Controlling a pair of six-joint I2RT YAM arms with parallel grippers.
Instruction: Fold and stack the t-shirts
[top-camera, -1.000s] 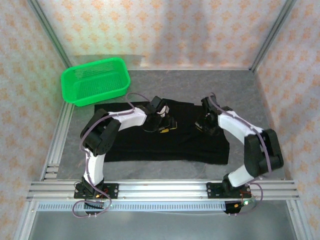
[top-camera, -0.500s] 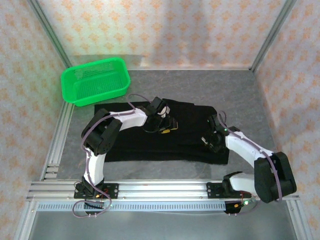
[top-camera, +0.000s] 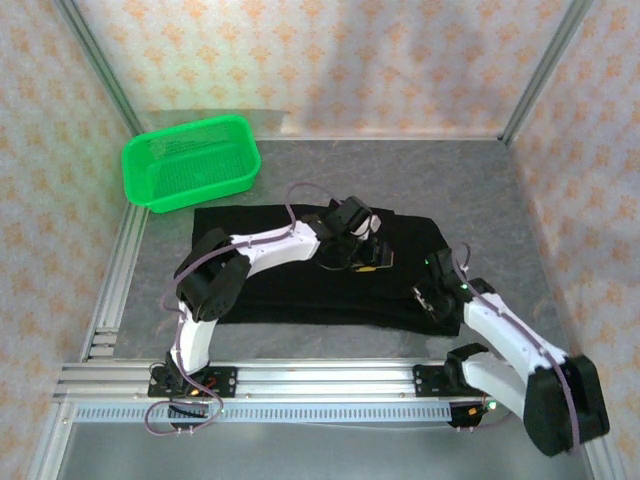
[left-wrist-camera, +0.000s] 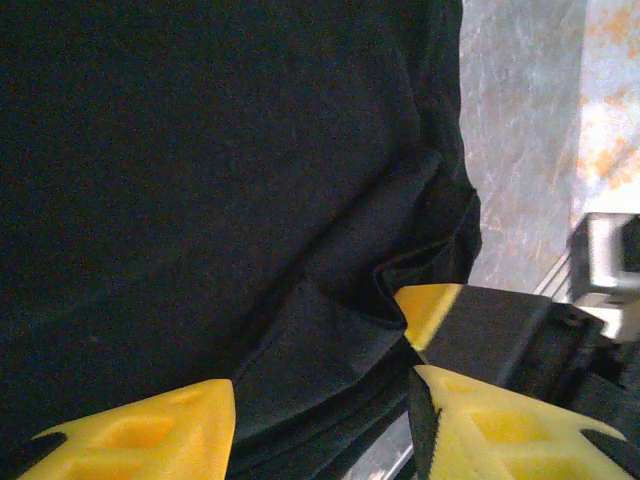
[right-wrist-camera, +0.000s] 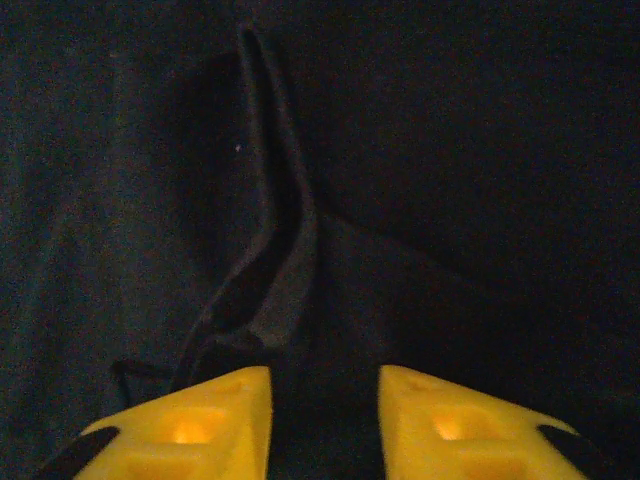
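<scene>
**Right claw** (right-wrist-camera: 322, 378): part open and opening, with a raised pleat (right-wrist-camera: 272, 230) of black cloth ahead of its yellow fingers. I judge this a hover over the t-shirt (top-camera: 300, 300), not a grip. The pleat runs straight ahead of the claw and flattens into the garment.

**Left claw** (left-wrist-camera: 320, 390): wide, nothing between its fingers, held low over the cloth. One yellow fingertip (left-wrist-camera: 430, 308) of the right claw lies just ahead of it and slightly to its right, at a puckered hem. The two claws are near each other but apart.

**T-shirt:** spread on the tabletop (top-camera: 490, 190), with its long axis running crosswise to both arms. The right claw sits at a corner, so almost all the cloth lies ahead of it and to its left. For the left claw, cloth lies directly beneath and away to its left, with the edge just to its right.

**Judgement:** I read the coming fold as carrying this corner leftward along the long axis. The right arm is nearer but has no hold; each needs its own purchase first. A green basket (top-camera: 190, 162) stands well apart from both claws.
</scene>
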